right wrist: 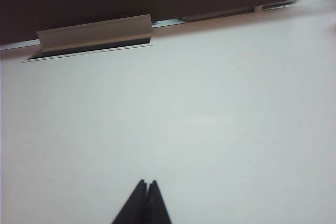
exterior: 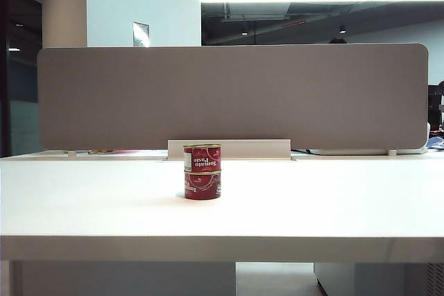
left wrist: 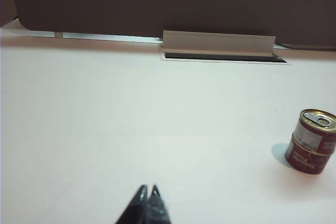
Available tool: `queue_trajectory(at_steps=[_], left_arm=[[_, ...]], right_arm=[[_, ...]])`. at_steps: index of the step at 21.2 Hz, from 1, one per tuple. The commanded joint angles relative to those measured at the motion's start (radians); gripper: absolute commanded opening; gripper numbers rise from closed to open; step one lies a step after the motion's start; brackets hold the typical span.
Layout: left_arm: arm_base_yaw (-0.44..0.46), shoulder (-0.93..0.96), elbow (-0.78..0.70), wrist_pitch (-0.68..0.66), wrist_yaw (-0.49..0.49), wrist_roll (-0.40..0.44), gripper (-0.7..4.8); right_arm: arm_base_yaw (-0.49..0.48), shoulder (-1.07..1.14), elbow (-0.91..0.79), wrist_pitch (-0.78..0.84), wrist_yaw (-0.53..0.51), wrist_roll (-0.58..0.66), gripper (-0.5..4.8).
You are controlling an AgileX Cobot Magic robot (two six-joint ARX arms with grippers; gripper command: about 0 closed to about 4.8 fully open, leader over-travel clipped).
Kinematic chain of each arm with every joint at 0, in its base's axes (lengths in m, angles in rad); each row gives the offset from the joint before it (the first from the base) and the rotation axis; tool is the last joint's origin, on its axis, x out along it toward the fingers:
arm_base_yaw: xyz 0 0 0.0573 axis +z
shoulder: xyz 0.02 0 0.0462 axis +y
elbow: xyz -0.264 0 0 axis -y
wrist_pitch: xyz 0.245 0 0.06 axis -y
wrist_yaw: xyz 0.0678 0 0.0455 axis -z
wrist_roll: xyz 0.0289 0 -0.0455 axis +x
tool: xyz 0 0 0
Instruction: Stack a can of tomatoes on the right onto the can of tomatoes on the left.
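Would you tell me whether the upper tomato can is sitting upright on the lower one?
Upright: the upper tomato can stands squarely on the lower can, sides aligned, pull-tab lid facing up in the left wrist view.

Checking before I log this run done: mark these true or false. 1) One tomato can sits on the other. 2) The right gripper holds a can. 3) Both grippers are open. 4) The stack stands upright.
1) True: the upper can rests on the lower can.
2) False: the right gripper is empty above bare table.
3) False: the left gripper and right gripper are both shut.
4) True.
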Motion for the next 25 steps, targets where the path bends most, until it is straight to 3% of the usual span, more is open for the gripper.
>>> queue_trajectory(at_steps=[1,6,10,25], left_arm=[[0.001,0.001,0.004,0.007,0.004,0.004,-0.06],[0.001,0.001,0.003,0.009,-0.041,0.067,-0.06],[0.001,0.001,0.003,0.009,-0.155,0.063,-0.06],[0.001,0.001,0.003,0.007,-0.153,0.064,-0.06]], right_arm=[[0.000,-0.002,-0.006,0.011,0.005,-0.003,-0.01],[0.000,-0.002,-0.006,0.011,0.005,-0.003,-0.01],[0.000,-0.002,-0.006,0.011,0.005,-0.003,-0.01],[0.000,-0.002,-0.006,0.011,0.005,-0.003,-0.01]])
